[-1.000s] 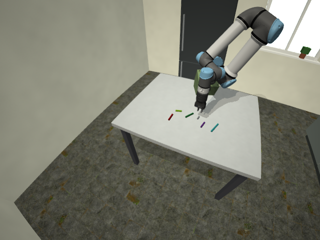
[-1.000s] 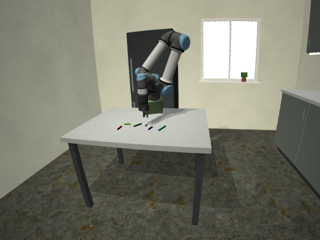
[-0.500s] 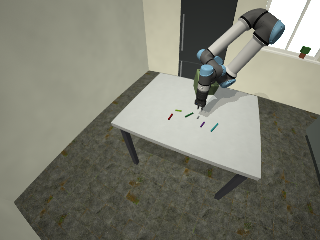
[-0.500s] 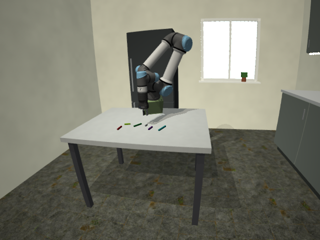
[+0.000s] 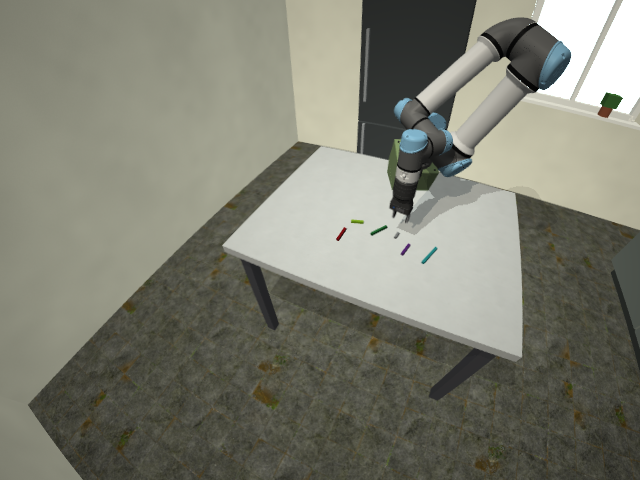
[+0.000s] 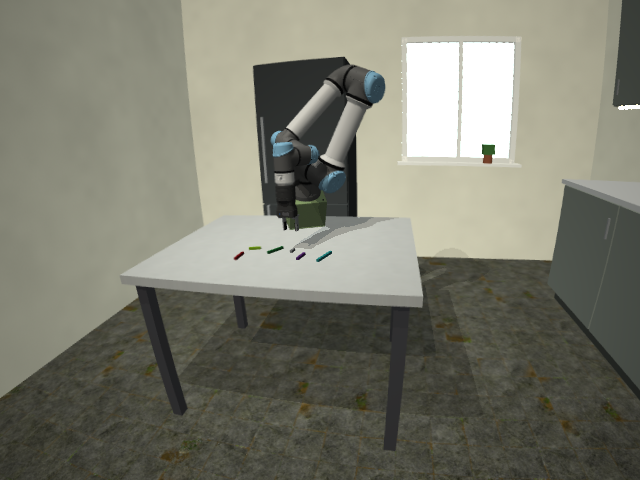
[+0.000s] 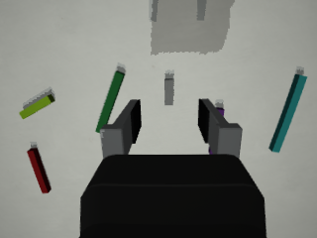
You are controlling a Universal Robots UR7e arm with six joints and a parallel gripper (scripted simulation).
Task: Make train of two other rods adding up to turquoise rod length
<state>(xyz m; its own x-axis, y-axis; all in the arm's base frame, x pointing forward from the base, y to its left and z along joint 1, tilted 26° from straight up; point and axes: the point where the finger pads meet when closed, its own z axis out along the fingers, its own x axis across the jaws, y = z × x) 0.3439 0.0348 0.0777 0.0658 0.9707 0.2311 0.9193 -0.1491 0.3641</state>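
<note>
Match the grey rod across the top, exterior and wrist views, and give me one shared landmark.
Top: the grey rod lies right of centre, between the green and purple rods.
Exterior: just left of centre, below the gripper.
Wrist: above centre, beyond the open fingers.
Shared landmark: the turquoise rod, rightmost of the rods in every view.

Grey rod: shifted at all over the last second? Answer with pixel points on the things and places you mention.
No. The grey rod (image 5: 396,235) (image 6: 292,250) (image 7: 168,90) shows no visible shift against the table's front edge (image 5: 361,301) (image 6: 268,293) in the top or exterior view.
</note>
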